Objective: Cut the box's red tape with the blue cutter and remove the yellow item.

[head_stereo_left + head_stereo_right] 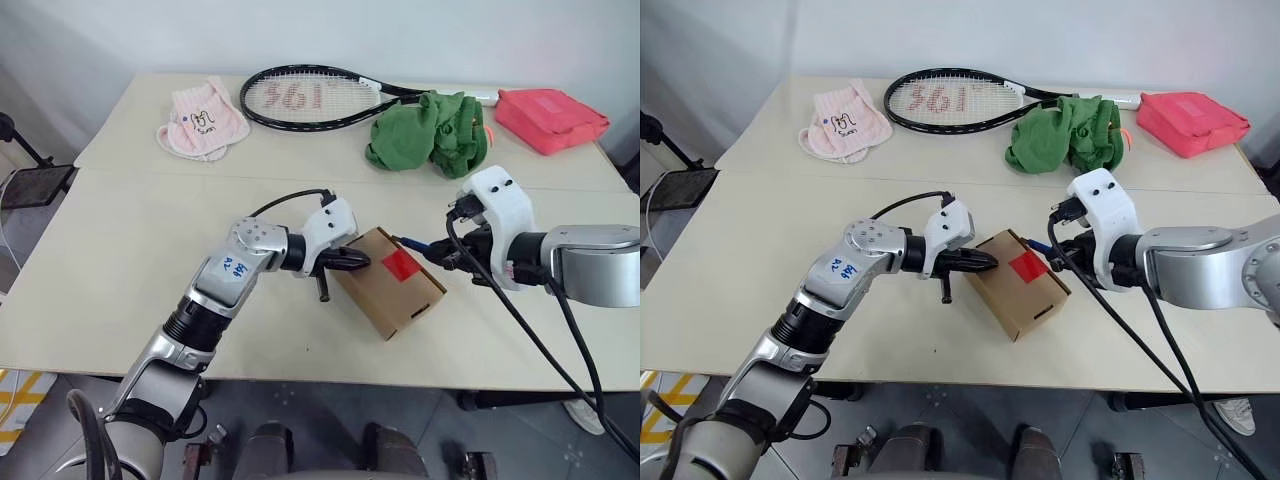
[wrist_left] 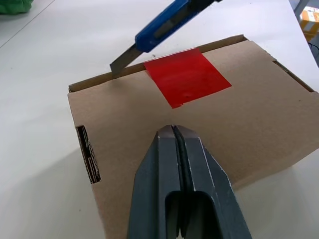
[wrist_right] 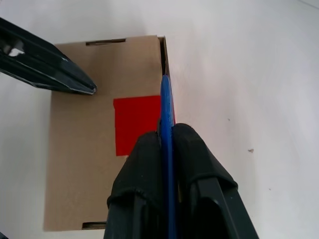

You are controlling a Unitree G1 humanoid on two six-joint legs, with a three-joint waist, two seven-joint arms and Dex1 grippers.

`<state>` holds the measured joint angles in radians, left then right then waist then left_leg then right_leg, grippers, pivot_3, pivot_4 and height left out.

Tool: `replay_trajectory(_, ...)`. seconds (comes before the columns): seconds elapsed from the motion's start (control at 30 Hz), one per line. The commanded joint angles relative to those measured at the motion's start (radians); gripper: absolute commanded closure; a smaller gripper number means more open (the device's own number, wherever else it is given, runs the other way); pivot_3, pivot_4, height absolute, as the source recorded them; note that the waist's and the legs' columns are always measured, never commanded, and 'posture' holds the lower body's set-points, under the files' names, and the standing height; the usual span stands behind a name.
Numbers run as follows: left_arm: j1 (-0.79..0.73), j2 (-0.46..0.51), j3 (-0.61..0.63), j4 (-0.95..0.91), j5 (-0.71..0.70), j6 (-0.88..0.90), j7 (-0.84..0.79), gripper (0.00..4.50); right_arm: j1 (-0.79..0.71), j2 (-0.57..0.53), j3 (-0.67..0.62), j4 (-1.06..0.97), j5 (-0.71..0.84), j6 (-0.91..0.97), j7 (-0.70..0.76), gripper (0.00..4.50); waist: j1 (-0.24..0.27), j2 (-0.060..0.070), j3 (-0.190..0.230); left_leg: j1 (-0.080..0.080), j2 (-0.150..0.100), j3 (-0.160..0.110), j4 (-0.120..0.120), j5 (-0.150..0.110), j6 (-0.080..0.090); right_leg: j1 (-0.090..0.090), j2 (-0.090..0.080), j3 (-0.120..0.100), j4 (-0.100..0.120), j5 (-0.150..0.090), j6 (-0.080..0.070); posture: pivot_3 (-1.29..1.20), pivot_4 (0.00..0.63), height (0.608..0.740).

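Observation:
The brown cardboard box [image 1: 387, 282] lies closed at the middle of the table, with the square of red tape [image 1: 400, 265] on its top by the far edge. My left gripper [image 1: 352, 261] is shut with nothing in it, its tips over the box's top at the left end. My right gripper [image 1: 438, 251] is shut on the blue cutter [image 2: 160, 27]. The cutter's bare blade tip meets the flap seam at the box's far edge, just beside the red tape [image 2: 187, 75]. The yellow item is on the floor to the left.
At the back of the table lie a pink cloth [image 1: 203, 122], a black tennis racket [image 1: 310, 98], a bunched green cloth [image 1: 430, 132] and a red-pink pouch [image 1: 550, 118]. A seam crosses the tabletop [image 1: 110, 250] behind the box.

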<state>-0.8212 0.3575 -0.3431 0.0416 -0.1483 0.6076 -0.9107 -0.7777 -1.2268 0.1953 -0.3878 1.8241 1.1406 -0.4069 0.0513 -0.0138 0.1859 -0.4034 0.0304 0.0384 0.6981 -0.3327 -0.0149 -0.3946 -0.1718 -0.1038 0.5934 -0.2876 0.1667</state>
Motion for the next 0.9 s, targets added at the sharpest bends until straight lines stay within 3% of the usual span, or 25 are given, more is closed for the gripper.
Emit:
replay_trajectory(0.03, 0.013, 0.002, -0.024, -0.030, 0.007, 0.018, -0.009, 4.50, 0.001, 0.013, -0.037, -0.003, -0.010, 0.007, 0.014, 4.39, 0.000, 0.000, 0.000, 0.000, 0.000, 0.000, 0.000, 0.000, 0.000, 0.000, 0.000, 0.000, 0.000, 0.000, 0.000, 0.00, 0.150, 0.740)
replay_trajectory(0.4, 0.015, 0.008, -0.024, -0.044, 0.007, 0.034, -0.007, 4.50, 0.051, 0.014, -0.043, 0.011, -0.046, 0.047, 0.037, 4.39, 0.000, 0.000, 0.000, 0.000, 0.000, 0.000, 0.000, 0.000, 0.000, 0.000, 0.000, 0.000, 0.000, 0.000, 0.000, 0.00, 0.150, 0.740)
replay_trajectory(0.9, 0.042, -0.001, -0.041, -0.075, 0.006, 0.090, 0.015, 4.50, 0.096, -0.085, -0.005, 0.022, 0.148, 0.065, 0.024, 4.39, 0.002, 0.000, 0.000, 0.000, 0.000, 0.000, 0.000, 0.000, 0.000, 0.000, 0.000, 0.000, 0.000, 0.000, 0.000, 0.00, 0.150, 0.740)
